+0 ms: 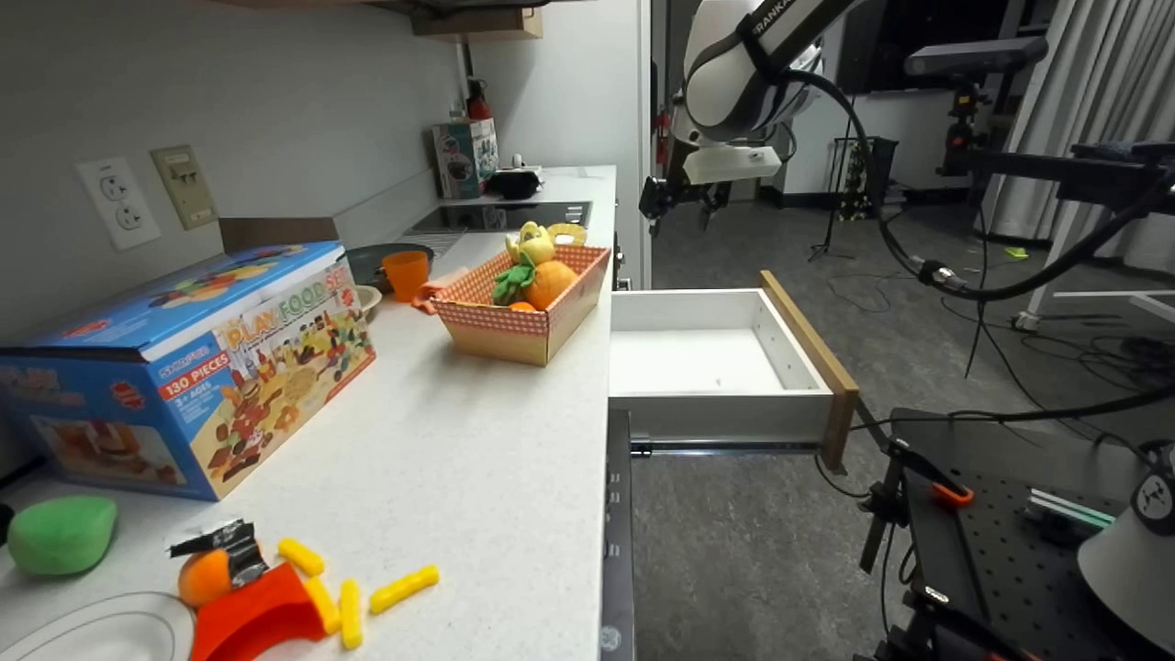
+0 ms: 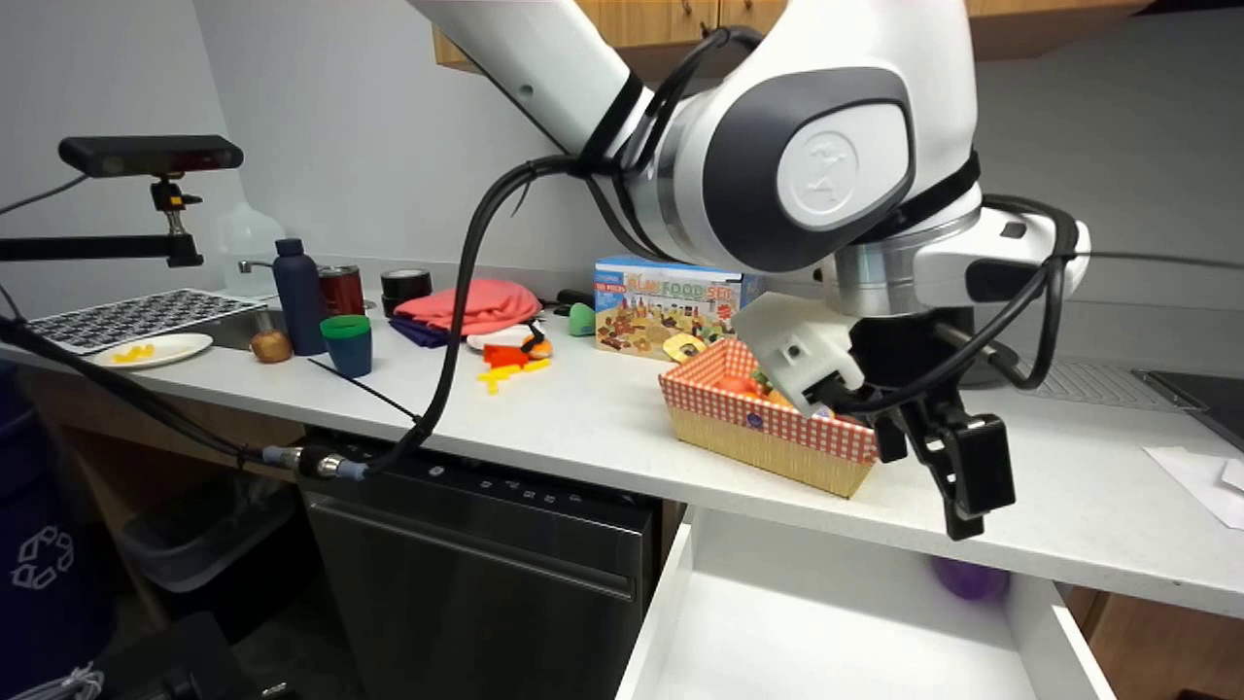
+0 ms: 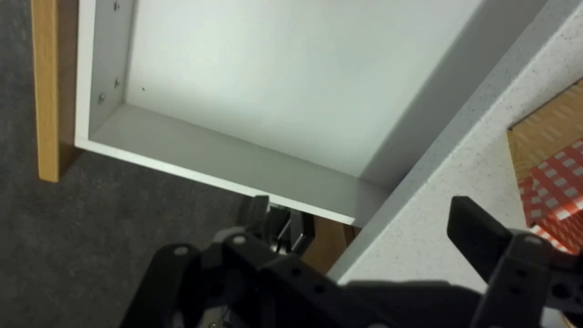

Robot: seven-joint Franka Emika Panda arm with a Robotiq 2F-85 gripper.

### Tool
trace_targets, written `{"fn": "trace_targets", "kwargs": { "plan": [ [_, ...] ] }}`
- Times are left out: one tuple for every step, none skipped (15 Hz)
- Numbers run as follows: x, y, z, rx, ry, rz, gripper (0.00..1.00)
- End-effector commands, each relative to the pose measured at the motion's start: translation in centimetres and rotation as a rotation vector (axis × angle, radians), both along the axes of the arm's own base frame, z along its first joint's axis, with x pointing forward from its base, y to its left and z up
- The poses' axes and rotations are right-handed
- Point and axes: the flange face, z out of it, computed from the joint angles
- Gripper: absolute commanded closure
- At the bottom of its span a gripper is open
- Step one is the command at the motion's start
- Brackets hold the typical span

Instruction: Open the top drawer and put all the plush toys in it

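White countertop (image 1: 459,441) extends toward 12 o'clock along a pale wall (image 1: 312,110) in an exterior view; dark flooring (image 1: 725,551) lies at 5 o'clock.

Basket (image 1: 500,341): upright on the countertop, with red checked trim, near the edge on the drawer side. Contents: plush toys (image 1: 551,280) in yellow, orange and green; a yellow one rises above the rim. Relative to the basket, as seen in an exterior view, a blue play-food box (image 1: 184,367) stands at 9 o'clock, a green rounded item (image 1: 61,534) rests at 8 o'clock, and a red plastic piece (image 1: 266,601) with yellow sticks (image 1: 404,588) lies at 7 o'clock. Whether the green item is plush cannot be told.

Top drawer (image 2: 836,632): extended, directly beneath the countertop edge, at the basket's 5 o'clock in an exterior view. The white interior is exposed behind a wood-toned front panel (image 1: 812,349). A purple rounded item (image 2: 972,580) shows at the drawer's 2 o'clock, partly hidden by the countertop.

Gripper (image 3: 362,212): suspended near the countertop edge, fingers (image 3: 478,234) set wide apart, with that edge showing through the gap. In the wrist view, the drawer occupies 12 o'clock and the basket 3 o'clock.
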Motion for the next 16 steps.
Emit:
{"fn": "trace_targets", "kwargs": {
  "plan": [
    [2.5, 1.0, 2.3, -0.077, -0.010, 0.180, 0.00],
    [3.2, 1.5, 2.8, -0.083, -0.016, 0.233, 0.00],
    [4.1, 2.3, 3.1, -0.083, -0.023, 0.287, 0.00],
    [4.9, 3.0, 3.4, -0.084, -0.029, 0.342, 0.00],
    [5.5, 3.8, 3.7, -0.084, -0.035, 0.397, 0.00],
    [6.3, 4.5, 3.9, -0.083, -0.041, 0.448, 0.00],
    [7.0, 5.2, 3.9, -0.082, -0.043, 0.490, 0.00],
    [7.7, 5.7, 3.8, -0.079, -0.046, 0.529, 0.00],
    [8.3, 6.2, 3.7, -0.073, -0.045, 0.561, 0.00],
    [8.9, 6.7, 3.6, -0.066, -0.043, 0.596, 0.00],
    [9.5, 7.1, 3.3, -0.057, -0.042, 0.628, 0.00],
    [10.1, 7.5, 2.9, -0.046, -0.044, 0.660, 0.00],
    [10.7, 7.8, 2.5, -0.030, -0.044, 0.686, 0.00],
    [11.2, 8.1, 2.0, -0.019, -0.040, 0.711, 0.00],
    [11.7, 8.2, 1.6, -0.009, -0.035, 0.731, 0.00],
    [12.3, 8.4, 1.2, -0.006, -0.029, 0.750, 0.00]
  ]
}}
